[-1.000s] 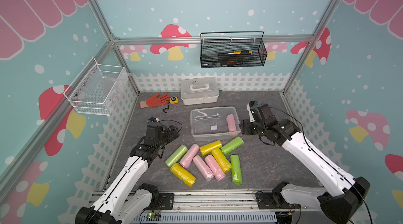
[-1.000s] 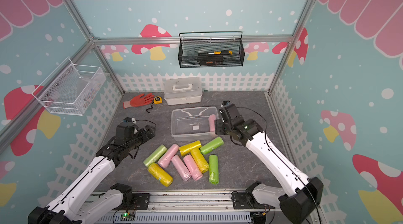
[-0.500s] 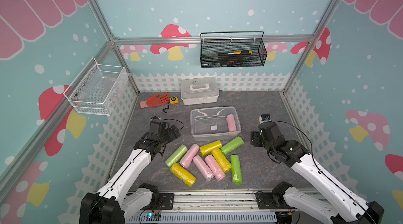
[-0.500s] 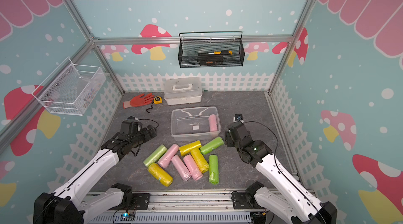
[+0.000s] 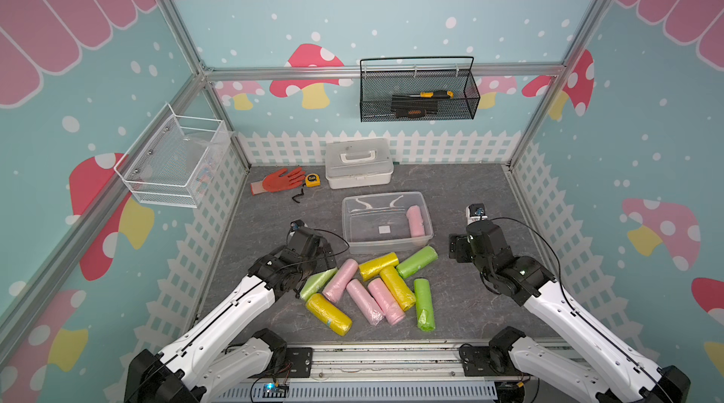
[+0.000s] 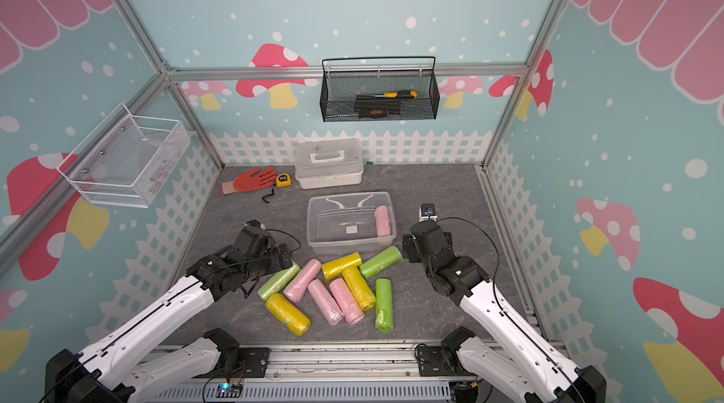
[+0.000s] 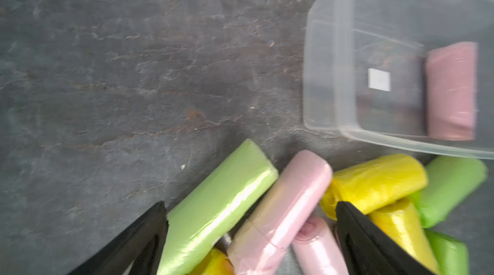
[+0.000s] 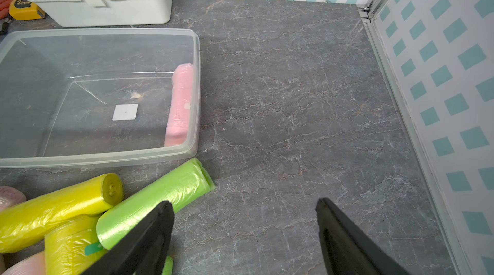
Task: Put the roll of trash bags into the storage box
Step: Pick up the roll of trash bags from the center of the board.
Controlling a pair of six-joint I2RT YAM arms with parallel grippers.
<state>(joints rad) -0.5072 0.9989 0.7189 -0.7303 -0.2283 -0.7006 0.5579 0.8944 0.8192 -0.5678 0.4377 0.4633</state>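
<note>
- L gripper point(image 7: 250, 206): fingers spread wide, nothing gripped. A pale green roll point(image 7: 219, 204) and a pink roll point(image 7: 280, 206) both lie betw. the fingers, side by side and touching.
- R gripper point(image 8: 243, 201): fingers apart, empty. Only bare table point(image 8: 294, 99) betw. them. A bright green roll point(image 8: 157, 201) sits just outside one finger.
- Target: storage box point(image 5: 386, 246), ahead of both sets of fingertips, upright, no lid on.
- One boxed pink roll point(image 5: 416, 220) lies flat inside, against the wall nearest the R fingers.
- Remaining rolls sit in a loose heap point(image 5: 372, 287) on the table, outside the box, under and beside the L fingers. Task judged only part done.
- Risk 1: L fingers straddle two rolls. Closing as they stand would prob. catch both or squirt one out sideways. Cause: wide span over tightly packed rolls.
- Risk 2: film wrap looks slick and the rolls are round. An off-centre grip may slip on the lift.
- Risk 3: rolls in the heap touch each other, so pulling one may send its neighbours rolling.
- Risk 4: the box looks light, and a yellow roll point(image 5: 378, 265) lies just beside its near wall. A low carry, or a finger clipping the rim, could shove the box.
- Risk 5: one R finger is close to the bright green roll. Sideways drift could knock it.
</note>
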